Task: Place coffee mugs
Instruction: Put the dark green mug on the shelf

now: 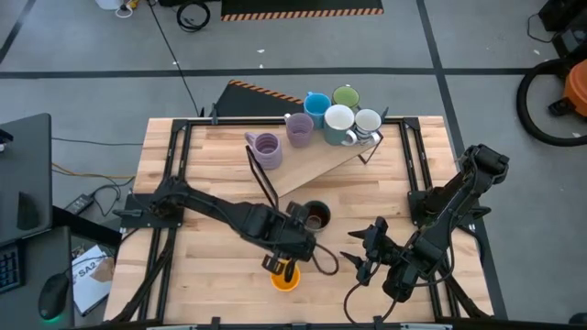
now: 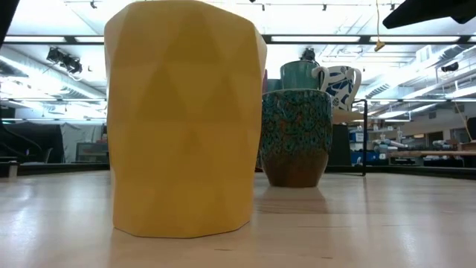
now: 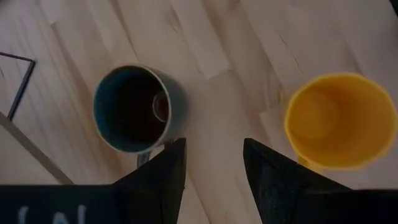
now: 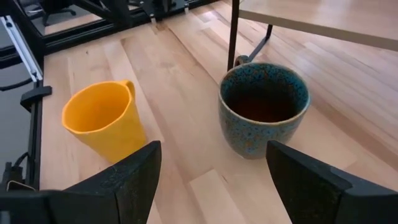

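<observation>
The orange mug [image 3: 336, 121] and the dark speckled mug [image 3: 134, 109] look like glazed ceramic: stiff, fairly heavy, slick and breakable, so I judge the wall at the rim or the handle the safest hold. My left gripper [image 3: 214, 165] hangs above both, fingers apart and empty, one mug off each fingertip. My right gripper [image 4: 211, 165], also spread and empty, faces the same pair just ahead on the table [image 4: 174, 68].
</observation>
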`<state>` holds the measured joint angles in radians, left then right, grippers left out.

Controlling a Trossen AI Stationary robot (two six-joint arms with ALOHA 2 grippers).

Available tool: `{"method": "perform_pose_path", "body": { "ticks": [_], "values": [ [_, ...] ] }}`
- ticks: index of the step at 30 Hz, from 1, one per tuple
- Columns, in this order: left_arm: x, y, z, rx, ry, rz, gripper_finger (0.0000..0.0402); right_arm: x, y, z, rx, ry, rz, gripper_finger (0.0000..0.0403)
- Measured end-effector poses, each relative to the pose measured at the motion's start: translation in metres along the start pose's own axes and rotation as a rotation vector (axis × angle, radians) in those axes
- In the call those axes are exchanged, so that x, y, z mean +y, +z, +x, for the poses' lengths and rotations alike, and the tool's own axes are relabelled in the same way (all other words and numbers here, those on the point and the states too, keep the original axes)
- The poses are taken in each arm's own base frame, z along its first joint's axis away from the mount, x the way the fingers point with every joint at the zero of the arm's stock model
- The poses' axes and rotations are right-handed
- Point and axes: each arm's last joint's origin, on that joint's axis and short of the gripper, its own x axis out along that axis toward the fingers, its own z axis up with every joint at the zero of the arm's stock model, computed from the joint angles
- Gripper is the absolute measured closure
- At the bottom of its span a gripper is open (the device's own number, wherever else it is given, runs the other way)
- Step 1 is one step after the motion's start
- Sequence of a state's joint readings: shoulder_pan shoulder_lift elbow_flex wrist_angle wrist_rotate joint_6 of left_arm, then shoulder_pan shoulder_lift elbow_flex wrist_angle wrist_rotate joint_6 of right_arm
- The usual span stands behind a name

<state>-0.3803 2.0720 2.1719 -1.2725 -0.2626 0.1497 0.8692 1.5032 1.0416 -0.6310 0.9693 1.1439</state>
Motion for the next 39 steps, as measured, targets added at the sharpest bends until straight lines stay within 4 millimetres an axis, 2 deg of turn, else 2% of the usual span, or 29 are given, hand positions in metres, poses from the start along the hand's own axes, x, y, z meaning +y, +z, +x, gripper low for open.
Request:
{"method": "perform_pose_path", "body": {
  "ticks": [4,16,25,32,36,39],
  "values": [
    [-0.007,0.0,-0.002,0.009,-0.003,0.021,0.0235,0.0,0.0,0.0,-0.002,0.001,-0.031,0.0108],
    [-0.006,-0.001,-0.002,0.011,0.0,0.008,0.0235,0.0,0.002,0.002,-0.019,-0.011,-0.083,0.0108],
    [-0.012,-0.01,-0.003,0.107,-0.013,-0.036,0.0235,-0.003,0.014,0.017,-0.045,-0.049,-0.109,0.0108],
    [-0.021,-0.006,-0.006,0.075,-0.001,-0.008,0.0235,-0.003,0.025,0.031,-0.019,-0.02,-0.176,0.0108],
    [-0.023,-0.005,-0.005,0.07,0.016,-0.035,0.0235,-0.004,0.026,0.032,-0.014,-0.019,-0.187,0.0108],
    [-0.028,-0.011,0.004,0.11,0.043,-0.016,0.0235,-0.003,0.025,0.03,-0.017,-0.015,-0.193,0.0108]
  ]
}}
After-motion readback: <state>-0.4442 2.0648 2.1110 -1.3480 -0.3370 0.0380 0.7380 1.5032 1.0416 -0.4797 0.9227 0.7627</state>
